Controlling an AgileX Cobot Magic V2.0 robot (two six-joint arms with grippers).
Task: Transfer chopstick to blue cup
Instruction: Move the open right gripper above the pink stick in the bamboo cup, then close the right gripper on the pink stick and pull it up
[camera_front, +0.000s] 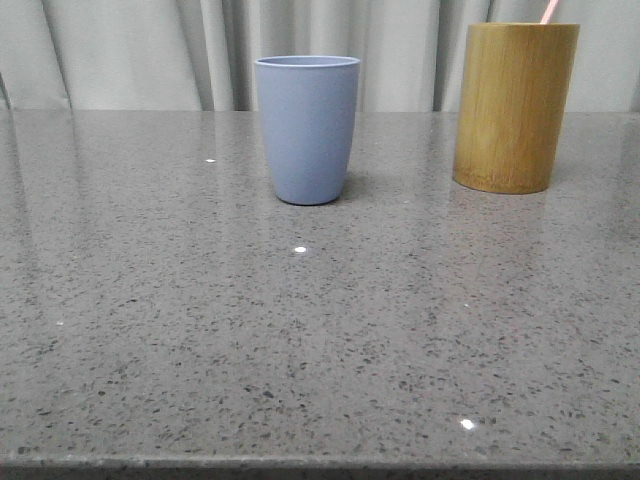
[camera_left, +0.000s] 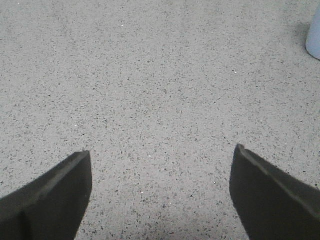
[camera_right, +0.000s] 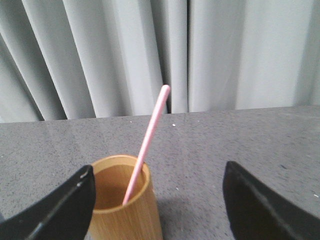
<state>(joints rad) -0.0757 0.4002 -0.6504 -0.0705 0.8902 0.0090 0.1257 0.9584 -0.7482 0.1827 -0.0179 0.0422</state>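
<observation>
Grey speckled table runs under everything. Farthest left, the left gripper hovers over bare stone, fingers spread wide and holding nothing, with only an edge of the blue cup in its view. That cup stands upright near the middle, empty as far as I can tell. To the right, well apart, stands the holder, with one pink chopstick leaning on its rim. The right gripper sits in front of and above the holder, fingers wide apart and empty. Probably best to pinch the chopstick high up and lift along its lean.
</observation>
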